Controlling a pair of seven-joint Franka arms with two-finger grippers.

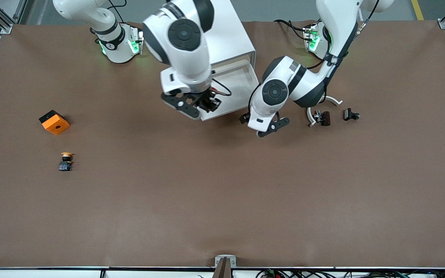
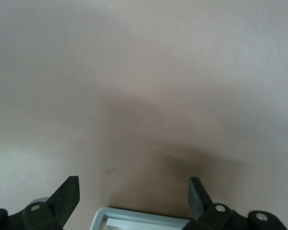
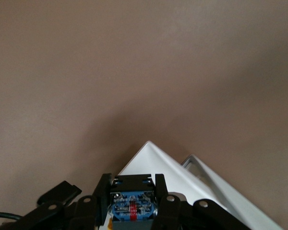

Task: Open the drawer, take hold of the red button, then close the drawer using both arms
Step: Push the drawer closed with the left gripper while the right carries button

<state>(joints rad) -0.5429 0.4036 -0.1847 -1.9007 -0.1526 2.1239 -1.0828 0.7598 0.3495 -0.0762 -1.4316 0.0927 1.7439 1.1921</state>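
The drawer [image 1: 242,83] stands pulled out of the top of the white cabinet [image 1: 230,34], toward the front camera. Over its front corner hangs my right gripper [image 1: 204,103], shut on the button [image 3: 132,206]. Only the button's black body with a blue label shows between the fingers [image 3: 104,184]; its cap is hidden. The drawer's white corner [image 3: 151,160] lies just under that gripper [image 3: 132,181]. My left gripper [image 1: 264,125] is low over the table beside the drawer, toward the left arm's end. It is open [image 2: 133,191] and empty, with a white drawer rim [image 2: 134,216] at its base.
An orange cube with a black side and a yellow-capped button [image 1: 66,161] lie toward the right arm's end. Small black parts [image 1: 321,117] [image 1: 350,114] and a white curved piece [image 1: 334,101] lie toward the left arm's end, close to the left arm.
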